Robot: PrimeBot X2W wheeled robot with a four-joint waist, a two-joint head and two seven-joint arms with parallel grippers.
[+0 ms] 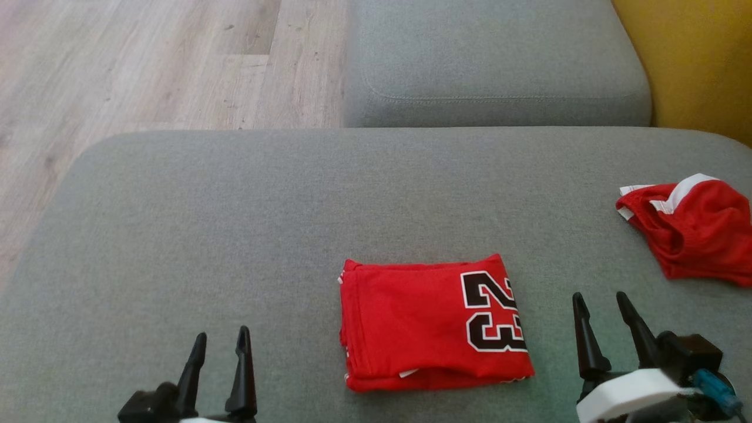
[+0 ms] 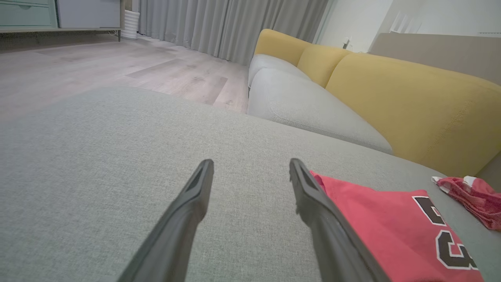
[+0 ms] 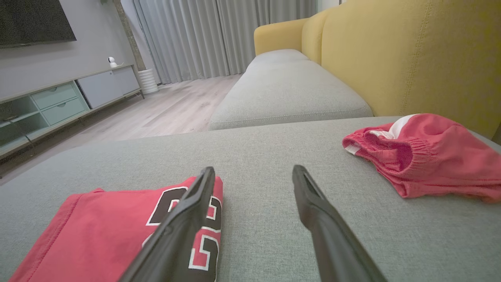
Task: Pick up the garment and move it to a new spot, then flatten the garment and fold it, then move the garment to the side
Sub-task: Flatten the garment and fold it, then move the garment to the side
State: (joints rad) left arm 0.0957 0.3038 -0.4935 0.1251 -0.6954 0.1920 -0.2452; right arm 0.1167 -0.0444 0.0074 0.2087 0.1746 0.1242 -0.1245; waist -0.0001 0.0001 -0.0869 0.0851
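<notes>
Item: red garment [image 1: 435, 323], numbered 23, on the grey seat cushion [image 1: 235, 223]. Head view: you find it folded into a compact, flat rectangle low in the middle of the cushion, between the left gripper [image 1: 222, 333] and the right gripper [image 1: 600, 296] and touching neither. Its long axis runs left to right, slightly skewed. The number lies on its side at the right end, with the 2 farther from the robot than the 3. Stacked layer edges show along the left and near sides. A second red piece [image 1: 693, 229] with white trim lies crumpled well apart at the far right. Both pairs of fingers stand moderately parted and hold nothing. Left wrist view: the left gripper [image 2: 251, 162] is spread and empty over bare cushion, and the garment [image 2: 391, 219] lies to its right, its corner partly behind one finger. Right wrist view: the right gripper [image 3: 254, 169] is likewise spread and empty; the garment [image 3: 109, 227] sits to its left, the second red piece [image 3: 426, 156] to its right by the yellow backrest [image 3: 430, 58]. Status, as a judgement: relocating, flattening and folding look done. The move to the side is what you have left, and no grasp for it has been taken.
</notes>
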